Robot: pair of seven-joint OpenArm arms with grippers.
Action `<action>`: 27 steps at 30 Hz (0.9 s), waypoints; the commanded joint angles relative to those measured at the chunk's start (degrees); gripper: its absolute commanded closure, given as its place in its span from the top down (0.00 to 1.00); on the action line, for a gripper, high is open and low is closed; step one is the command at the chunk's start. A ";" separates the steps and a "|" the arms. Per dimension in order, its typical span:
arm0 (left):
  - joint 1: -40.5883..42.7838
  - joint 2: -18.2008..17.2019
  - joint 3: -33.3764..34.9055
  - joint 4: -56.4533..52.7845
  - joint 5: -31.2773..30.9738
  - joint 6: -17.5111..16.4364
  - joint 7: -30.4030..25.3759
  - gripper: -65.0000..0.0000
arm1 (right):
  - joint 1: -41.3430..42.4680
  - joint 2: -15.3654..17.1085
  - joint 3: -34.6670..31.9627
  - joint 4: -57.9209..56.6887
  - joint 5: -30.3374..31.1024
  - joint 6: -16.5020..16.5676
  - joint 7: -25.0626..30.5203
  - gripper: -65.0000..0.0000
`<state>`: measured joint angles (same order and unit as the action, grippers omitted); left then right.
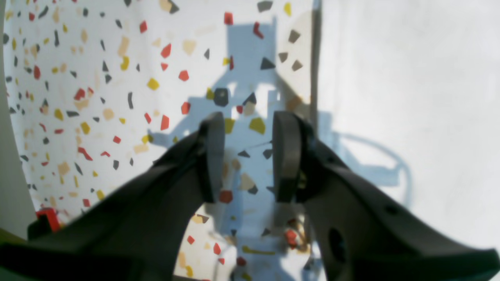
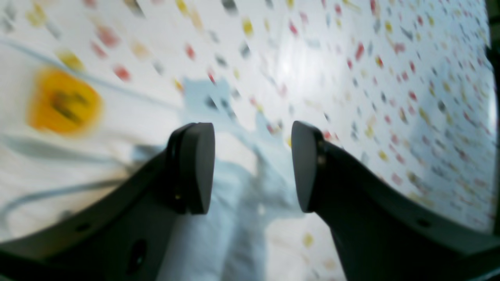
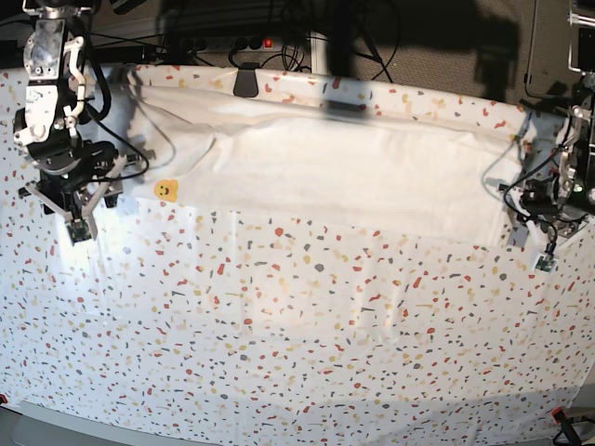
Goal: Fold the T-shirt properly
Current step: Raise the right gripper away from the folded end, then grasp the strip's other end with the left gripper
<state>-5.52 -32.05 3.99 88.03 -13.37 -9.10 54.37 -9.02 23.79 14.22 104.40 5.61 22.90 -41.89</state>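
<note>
T-shirt [image 3: 344, 177] — white, lay folded into a long strip across the upper middle of the base view on the speckled table cover [image 3: 297, 344]; small yellow smiley patch [image 3: 165, 189] at its left edge. Right gripper [image 2: 253, 169] — jaws spread, nothing between them, above a white fabric edge. Left gripper [image 1: 248, 156] — jaws parted, empty, beside the shirt's edge.

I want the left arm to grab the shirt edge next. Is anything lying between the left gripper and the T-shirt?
Nothing visible blocks it. The left gripper hangs open right at the T-shirt edge. In its wrist view only bare speckled table cover shows between the fingers, with the white cloth just beside them.
</note>
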 commanded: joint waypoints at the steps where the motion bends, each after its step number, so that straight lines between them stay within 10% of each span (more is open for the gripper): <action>1: -1.01 -0.98 -0.52 2.05 0.13 0.31 -0.90 0.31 | 0.96 0.96 0.44 1.11 1.51 -0.22 2.03 0.49; 9: -1.01 -0.98 -0.52 9.79 -2.80 0.28 -0.90 0.31 | -4.26 -1.49 0.44 4.87 4.09 11.39 7.93 0.49; 27: -1.01 -2.67 -0.63 10.29 -6.49 0.28 -3.41 0.32 | -38.27 -2.36 15.52 23.15 10.93 14.01 0.76 0.49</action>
<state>-5.56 -33.69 3.99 97.69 -20.27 -9.17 52.16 -47.05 20.95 29.36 126.48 15.84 36.77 -42.28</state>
